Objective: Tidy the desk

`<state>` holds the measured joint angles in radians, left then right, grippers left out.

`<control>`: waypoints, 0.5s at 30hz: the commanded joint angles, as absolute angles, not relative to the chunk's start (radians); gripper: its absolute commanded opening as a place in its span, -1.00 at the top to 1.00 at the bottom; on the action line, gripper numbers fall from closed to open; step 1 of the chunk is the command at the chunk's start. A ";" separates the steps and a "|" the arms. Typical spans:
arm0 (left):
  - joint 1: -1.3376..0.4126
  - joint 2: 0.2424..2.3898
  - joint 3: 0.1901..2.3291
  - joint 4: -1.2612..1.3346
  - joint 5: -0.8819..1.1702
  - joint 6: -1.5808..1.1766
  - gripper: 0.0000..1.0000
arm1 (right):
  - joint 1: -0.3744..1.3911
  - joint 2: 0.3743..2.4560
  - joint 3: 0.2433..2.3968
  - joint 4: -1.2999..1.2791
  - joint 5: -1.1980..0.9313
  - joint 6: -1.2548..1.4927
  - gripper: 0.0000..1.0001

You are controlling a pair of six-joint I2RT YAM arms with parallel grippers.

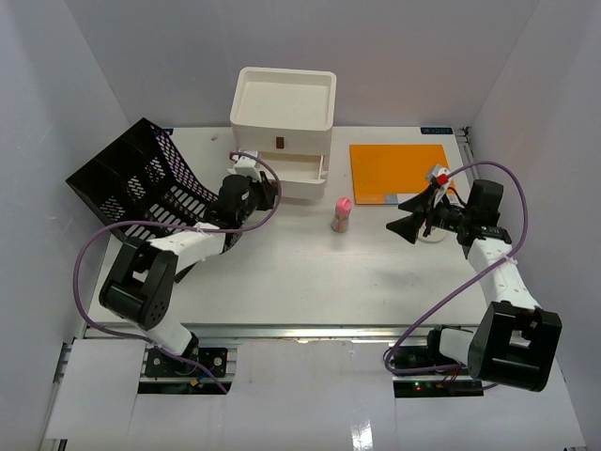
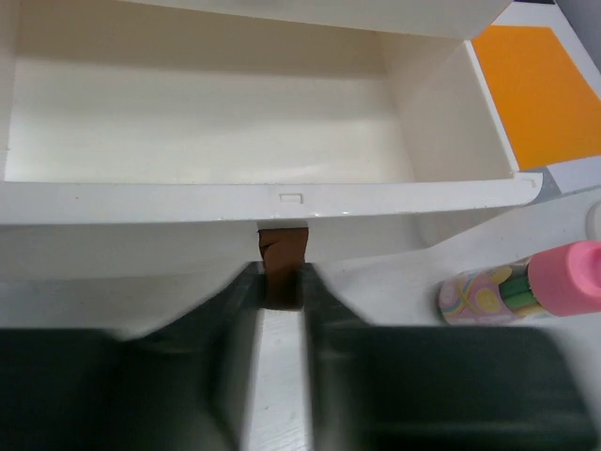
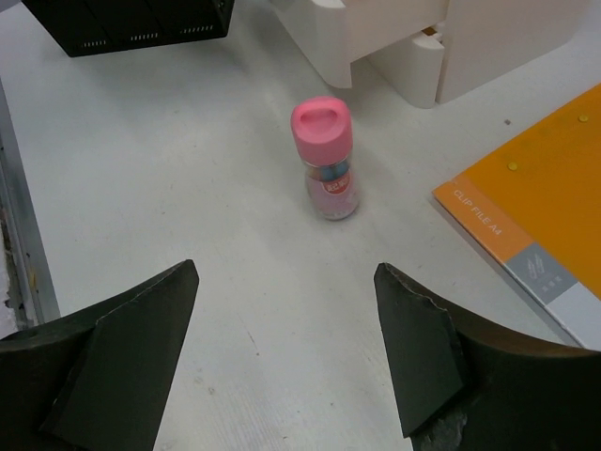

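Observation:
The white desk (image 1: 310, 272) carries a white drawer box (image 1: 282, 113) at the back, one drawer (image 1: 302, 174) pulled out. In the left wrist view that drawer (image 2: 216, 132) is empty. My left gripper (image 1: 266, 192) is opening around the brown handle (image 2: 282, 268) under the open drawer, its fingers (image 2: 329, 310) letting it go. A pink-capped bottle (image 1: 342, 214) stands mid-desk; it also shows in the left wrist view (image 2: 526, 287) and the right wrist view (image 3: 326, 155). My right gripper (image 1: 407, 215) is open and empty (image 3: 286, 348), to the right of the bottle and apart from it.
An orange clip file (image 1: 399, 172) lies flat at the back right, by my right gripper (image 3: 535, 207). A black mesh rack (image 1: 141, 178) leans at the left. The small red-and-white piece at the file's right edge is part of my right gripper. White walls enclose the desk.

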<state>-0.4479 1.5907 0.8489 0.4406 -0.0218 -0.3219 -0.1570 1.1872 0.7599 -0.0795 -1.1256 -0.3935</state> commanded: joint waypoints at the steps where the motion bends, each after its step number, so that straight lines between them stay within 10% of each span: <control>1: -0.449 1.520 0.866 0.440 0.035 -0.358 -0.33 | -0.149 1.119 0.680 0.020 -1.104 -0.443 -0.78; 15: -0.449 1.190 0.845 0.136 0.165 -0.225 -0.96 | 0.287 1.274 0.732 0.174 -0.428 -0.394 -0.89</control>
